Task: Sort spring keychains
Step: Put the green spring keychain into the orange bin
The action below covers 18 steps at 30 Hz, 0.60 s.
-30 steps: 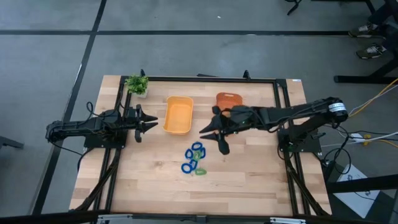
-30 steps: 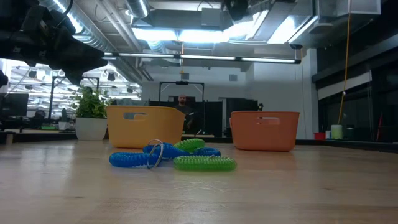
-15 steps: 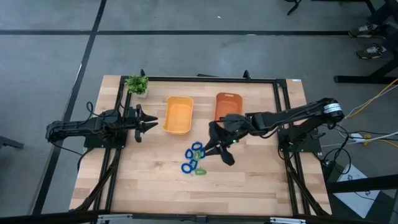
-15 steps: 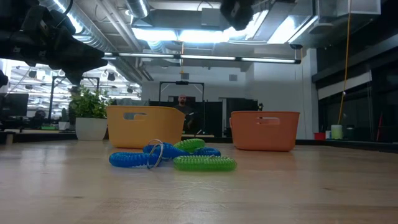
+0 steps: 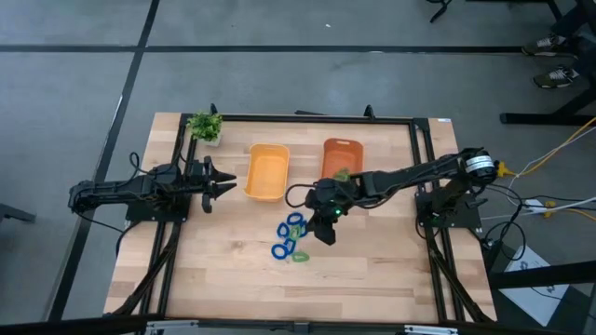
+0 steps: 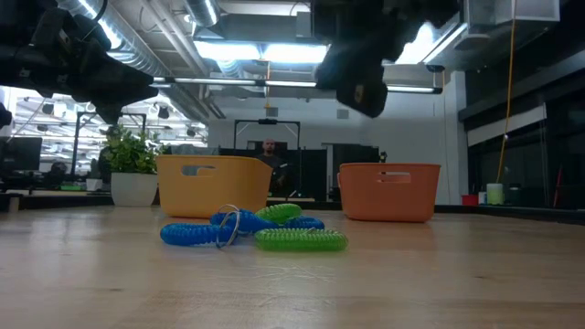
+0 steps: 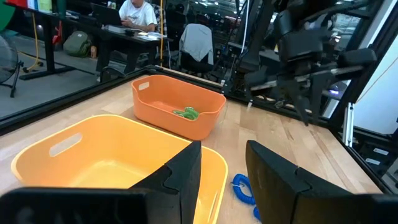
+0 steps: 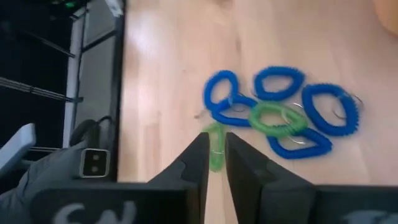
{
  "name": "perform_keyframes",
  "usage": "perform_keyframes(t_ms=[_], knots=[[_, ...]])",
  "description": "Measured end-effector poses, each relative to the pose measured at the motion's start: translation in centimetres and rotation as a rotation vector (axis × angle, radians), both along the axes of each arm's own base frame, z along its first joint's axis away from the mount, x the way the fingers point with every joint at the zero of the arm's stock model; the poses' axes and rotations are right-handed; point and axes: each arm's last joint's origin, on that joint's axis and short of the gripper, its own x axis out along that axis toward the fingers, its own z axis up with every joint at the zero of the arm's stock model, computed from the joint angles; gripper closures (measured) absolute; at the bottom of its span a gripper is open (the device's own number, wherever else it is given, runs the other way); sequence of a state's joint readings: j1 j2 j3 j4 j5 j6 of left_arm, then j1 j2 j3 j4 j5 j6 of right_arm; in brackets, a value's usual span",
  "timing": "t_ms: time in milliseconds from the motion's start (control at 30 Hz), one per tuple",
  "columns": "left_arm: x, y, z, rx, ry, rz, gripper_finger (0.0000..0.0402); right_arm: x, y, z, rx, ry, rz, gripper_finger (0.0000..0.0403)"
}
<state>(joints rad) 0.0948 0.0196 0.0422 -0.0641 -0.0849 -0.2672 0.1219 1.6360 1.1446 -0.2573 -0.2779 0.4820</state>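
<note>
While bare wood lies open all round them, the spring keychains [image 5: 291, 238] sit in a loose cluster near the table's [image 5: 223, 288] middle, in front of the yellow bin [image 5: 266, 172] and the orange bin [image 5: 339, 156]. One green coil [image 7: 186, 113] already lies inside the orange bin. My right gripper [image 5: 325, 223] hangs just beside the cluster, arm stretched low across from the right edge, fingers nearly together with only a thin gap. In the low view it is cut off at the top. My left gripper [image 5: 223, 182] waits beside the yellow bin, fingers apart. How the overlapping blue and green loops interlock I cannot make out.
</note>
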Motion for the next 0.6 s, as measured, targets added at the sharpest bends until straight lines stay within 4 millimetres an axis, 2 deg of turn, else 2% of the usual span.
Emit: perform_keyframes(t_ms=[200, 400, 600], knots=[[0.0, 0.0, 0.0, 0.0, 0.0, 0.0, 0.0279, 0.4, -0.1, -1.0, -0.009, 0.035, -0.024, 0.0397], [0.0, 0.0, 0.0, 0.0, 0.0, 0.0, 0.0279, 0.9, -0.2, -2.4, -0.013, 0.097, -0.052, 0.0379], [0.0, 0.0, 0.0, 0.0, 0.0, 0.0, 0.0279, 1.9, -0.3, -2.6, -0.086, 0.201, -0.091, 0.0349]])
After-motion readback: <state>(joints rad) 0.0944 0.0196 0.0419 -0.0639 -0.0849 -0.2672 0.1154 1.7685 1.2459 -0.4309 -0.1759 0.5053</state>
